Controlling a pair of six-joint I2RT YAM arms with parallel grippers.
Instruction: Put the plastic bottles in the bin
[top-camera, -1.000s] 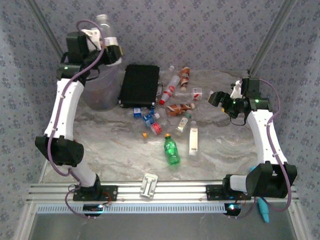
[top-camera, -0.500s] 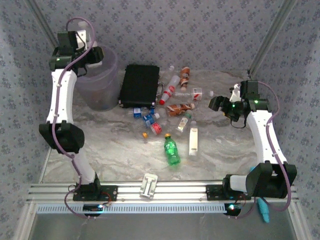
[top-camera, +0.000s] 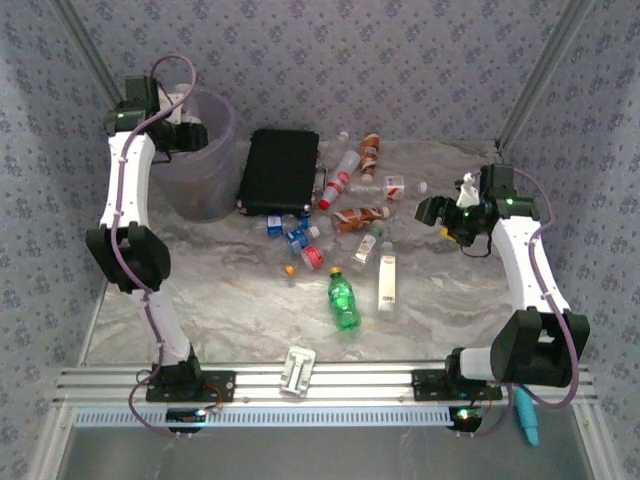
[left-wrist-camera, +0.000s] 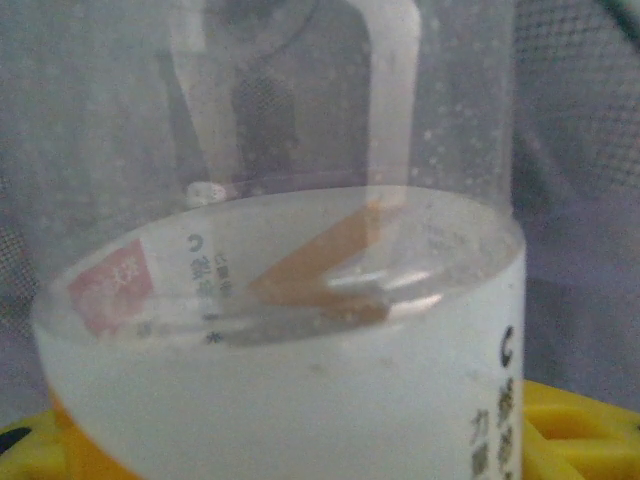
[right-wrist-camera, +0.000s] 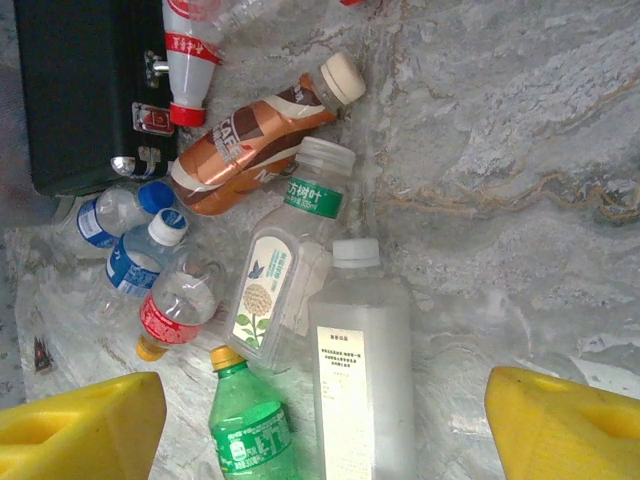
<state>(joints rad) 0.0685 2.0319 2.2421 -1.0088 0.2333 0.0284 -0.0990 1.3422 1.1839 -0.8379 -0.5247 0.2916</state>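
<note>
The bin (top-camera: 203, 188) stands at the far left of the table (top-camera: 230, 290), just beside the black case (top-camera: 280, 170). The left gripper (top-camera: 185, 135) hangs at the mouth of the bin. Its yellow fingers (left-wrist-camera: 585, 420) are closed on a clear bottle (left-wrist-camera: 300, 350), which has a white label with orange and red print around its lower part. One second ago this gripper was higher and more to the right, above the rim, and the bottle stood up over it. Since then the arm has swung to the left and has brought the gripper down to the bin's opening. The grip did not change in this time.

The other bottles (top-camera: 345, 215) lie in a loose heap in the middle of the table, in front of the case and to its right. Among them are a green bottle (right-wrist-camera: 250, 430) with a yellow cap, a tall white-capped bottle (right-wrist-camera: 362, 370) just beside it and a brown-labelled bottle (right-wrist-camera: 250, 140) further away. None of them has moved.

The right gripper (top-camera: 432, 212) hovers to the right of the heap. Its jaws are wide open and hold nothing, and its yellow fingers (right-wrist-camera: 80, 425) are apart from every bottle. It has shifted only slightly.
</note>
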